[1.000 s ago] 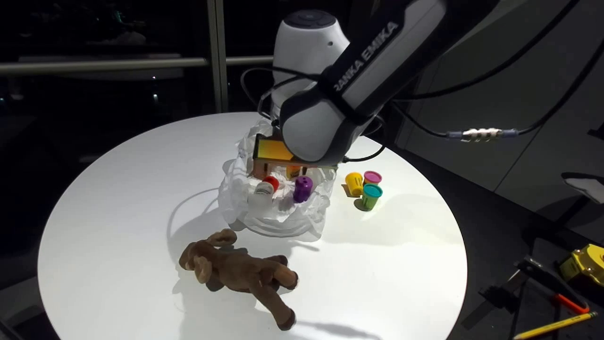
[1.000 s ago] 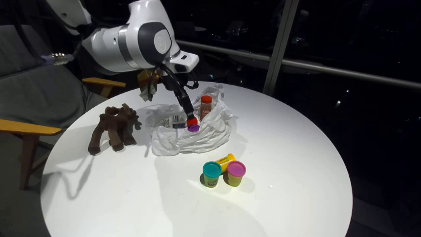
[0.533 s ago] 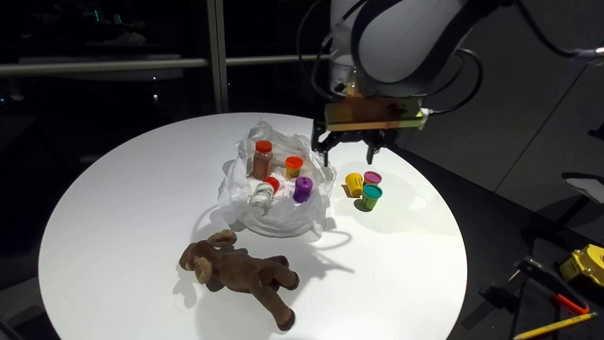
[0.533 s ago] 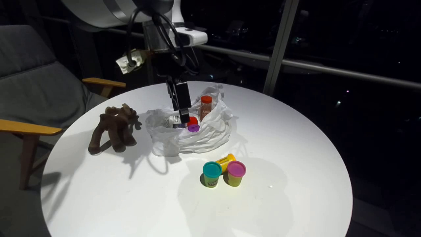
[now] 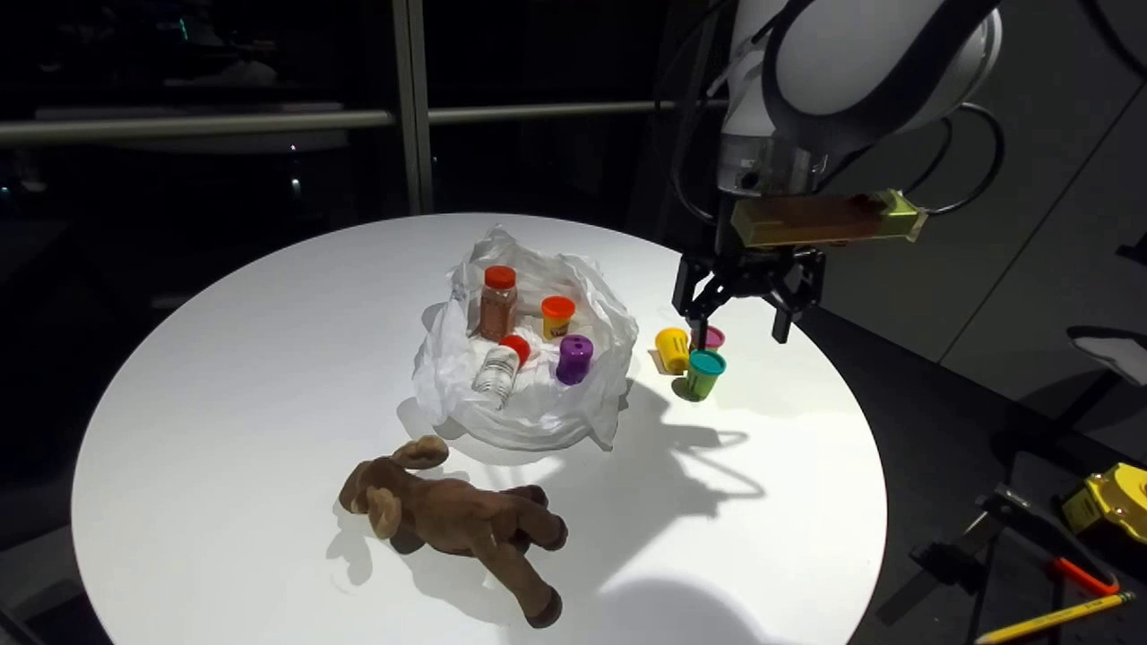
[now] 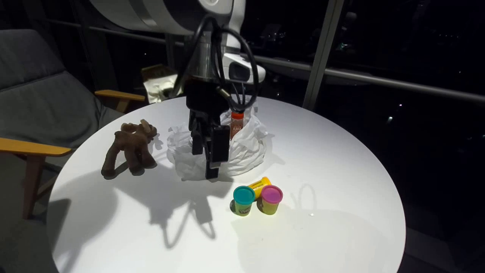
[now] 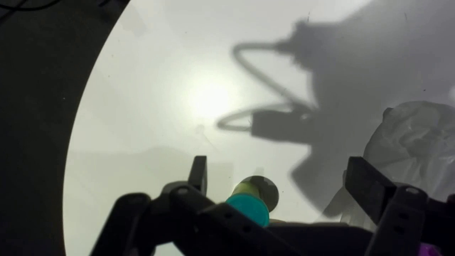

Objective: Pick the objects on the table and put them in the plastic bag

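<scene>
pincer [image 5: 740, 340] | spread wide | shifted from plastic bag [image 5: 538, 430] toward teal-lidded cup [image 5: 704, 375]

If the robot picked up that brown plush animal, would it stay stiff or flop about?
The brown plush animal will probably flop and squash, since it looks like soft, fuzzy cloth. Its splayed legs may dangle and catch on the plastic bag. Pushed, it would likely slide rather than roll, those legs bracing it.

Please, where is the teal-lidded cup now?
In an exterior view, the teal-lidded cup stands on the table, right of the plastic bag, beside the yellow cup, in front of the magenta-lidded cup.
</scene>
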Tool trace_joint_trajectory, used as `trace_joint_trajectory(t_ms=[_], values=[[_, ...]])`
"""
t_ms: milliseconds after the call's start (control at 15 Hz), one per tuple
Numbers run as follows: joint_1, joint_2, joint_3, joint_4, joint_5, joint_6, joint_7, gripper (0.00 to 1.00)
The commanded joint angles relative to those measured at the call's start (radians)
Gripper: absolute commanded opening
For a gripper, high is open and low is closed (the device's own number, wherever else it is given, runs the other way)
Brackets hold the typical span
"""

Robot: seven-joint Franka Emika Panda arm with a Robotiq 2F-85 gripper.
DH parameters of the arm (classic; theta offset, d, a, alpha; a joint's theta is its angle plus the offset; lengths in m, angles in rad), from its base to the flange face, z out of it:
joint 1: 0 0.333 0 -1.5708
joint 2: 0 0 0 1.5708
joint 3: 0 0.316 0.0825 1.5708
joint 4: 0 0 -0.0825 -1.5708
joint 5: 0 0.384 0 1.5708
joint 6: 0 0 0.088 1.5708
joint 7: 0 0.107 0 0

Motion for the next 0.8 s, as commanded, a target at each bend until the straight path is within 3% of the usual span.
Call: trace_joint_trajectory(t_ms=[0,400,733], values=[[-0.058,0.099,0.073,-0.011,0.084,0.18,-0.04,1.0],[0.062,0.262,-0.031,-0.006,0.001,0.424,0.085,1.0],[0.177,0.308,-0.152,-0.018,-0.006,0.513,0.168,1.0]])
